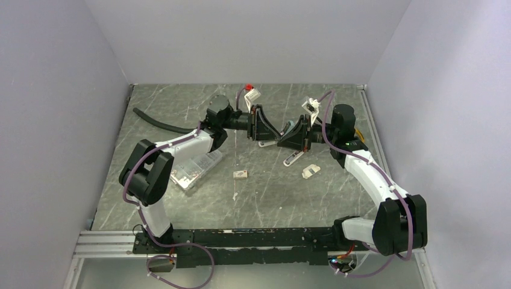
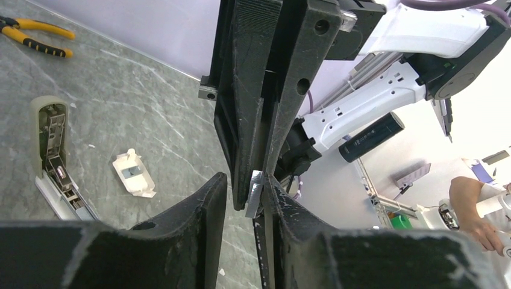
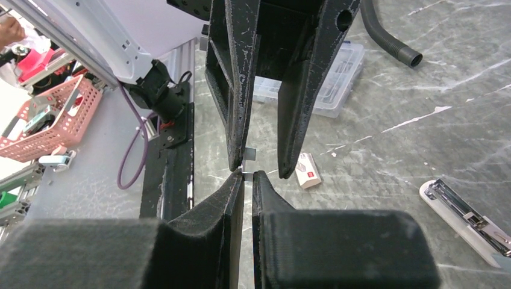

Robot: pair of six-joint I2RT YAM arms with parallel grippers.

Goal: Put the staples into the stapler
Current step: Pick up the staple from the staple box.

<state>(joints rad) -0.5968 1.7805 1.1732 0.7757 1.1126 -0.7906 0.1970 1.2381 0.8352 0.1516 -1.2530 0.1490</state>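
Marbled bench [image 1: 265, 198] below: right claw [image 3: 247, 176] nipped on the staple strip [image 2: 255, 194], left claw [image 2: 244, 183] half-open around it; stapler [image 3: 464, 217] lower right.

The staple box [image 1: 240, 174] lies on the tabletop [image 1: 271, 205] between the compartment case [image 1: 196, 170], left, and the stapler [image 1: 293, 158], right. Behind, the left claw [image 2: 246, 180] and right claw [image 3: 248, 174] meet at a staple strip [image 2: 255, 192].

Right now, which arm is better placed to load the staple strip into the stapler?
Probably right: the right gripper pinches the staple strip, the left gripper is open; the open stapler lies nearby.
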